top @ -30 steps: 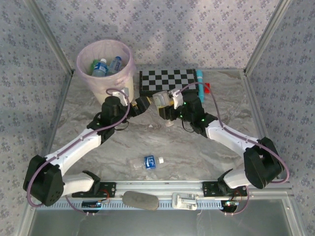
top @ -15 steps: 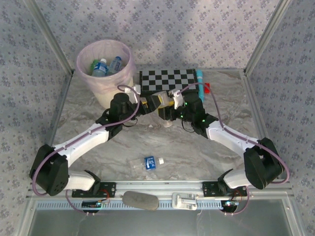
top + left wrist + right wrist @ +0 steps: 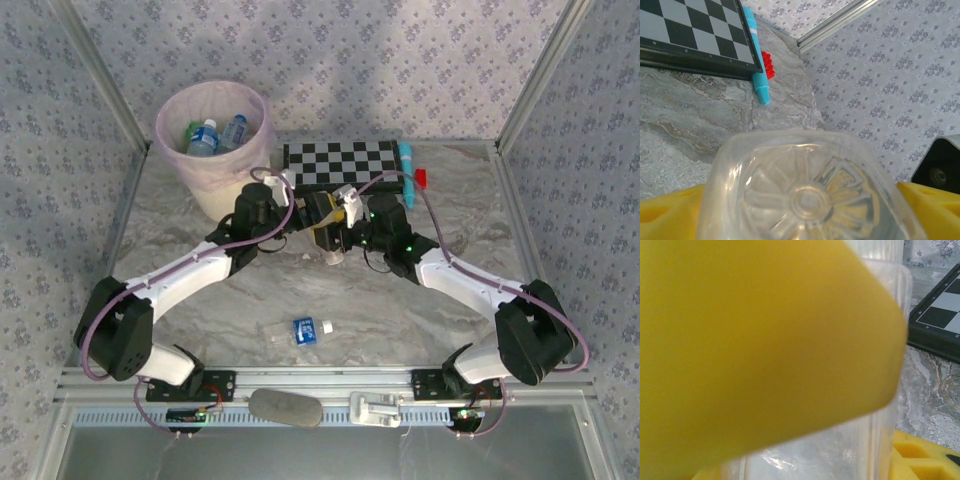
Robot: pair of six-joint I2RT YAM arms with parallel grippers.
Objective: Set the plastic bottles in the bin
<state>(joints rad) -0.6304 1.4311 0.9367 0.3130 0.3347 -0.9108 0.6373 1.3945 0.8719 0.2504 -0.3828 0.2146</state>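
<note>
Bottle (image 3: 807,200) in right pincer (image 3: 341,219), between left pincer (image 3: 308,212) fingers.

White arms (image 3: 180,285), black joints (image 3: 525,345), purple cables (image 3: 264,171).

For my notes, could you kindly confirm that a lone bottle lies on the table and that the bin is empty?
Not quite: the bin is not empty. The top external view shows bottles inside it. The lone bottle does lie on the table.
</note>
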